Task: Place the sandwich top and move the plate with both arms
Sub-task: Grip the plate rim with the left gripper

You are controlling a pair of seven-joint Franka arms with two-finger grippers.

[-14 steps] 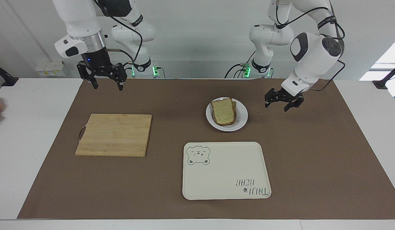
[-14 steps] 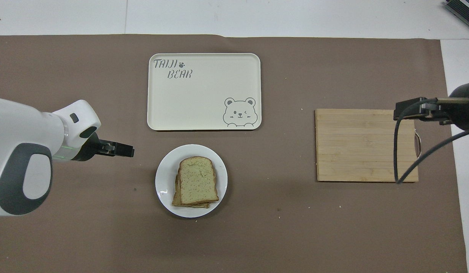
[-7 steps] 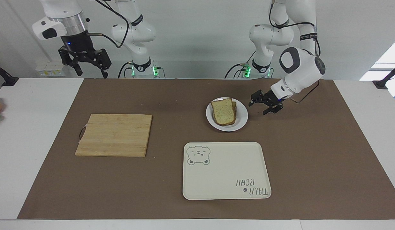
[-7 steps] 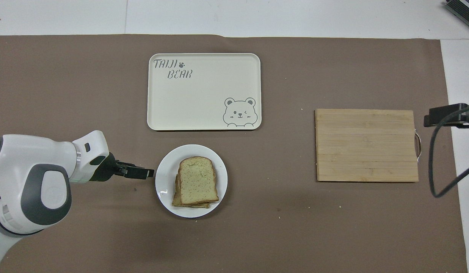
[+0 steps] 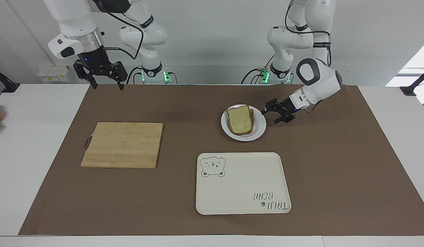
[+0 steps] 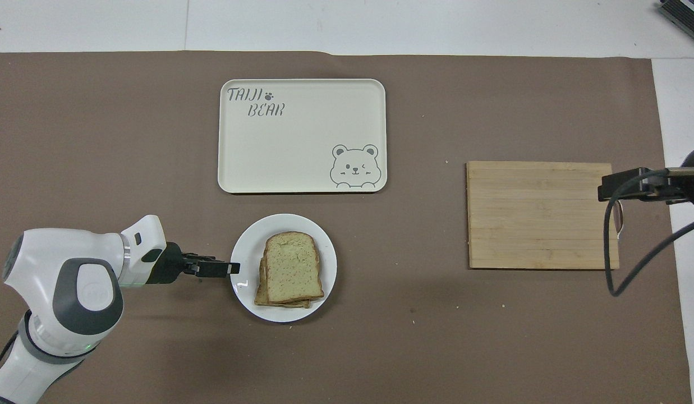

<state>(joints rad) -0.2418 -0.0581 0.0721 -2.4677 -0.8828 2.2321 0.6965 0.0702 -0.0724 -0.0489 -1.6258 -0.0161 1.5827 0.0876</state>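
A: Facing view, quick pass. Left gripper [image 5: 270,116] is low, at the plate [image 5: 258,133] rim on the side toward the left arm's end of the table, about 3 o'clock of the plate in this view. The forearm slopes down from the white elbow, wrist tilted steeply down, fingers aimed at the rim.

B: Open or closed?

A: Fingers parted, one above the rim and one lower, nothing clamped that I can make out. Whether they touch the rim, can't tell.

B: Sandwich top?

A: The sandwich top [image 5: 240,119] lies on a second slice in the middle of the plate. Plate sits on the brown mat [image 5: 335,164], nearer the robots than the bear tray [image 5: 232,192], roughly 12 o'clock of the tray here.

B: Overhead?

A: Left gripper [image 6: 226,269] tips overlap the plate [image 6: 251,247] edge at 9 o'clock.

B: Right arm?

A: Right gripper [image 5: 105,83] hangs high, pointing straight down, fingers spread, empty, over the handle end of the cutting board [image 5: 124,144].
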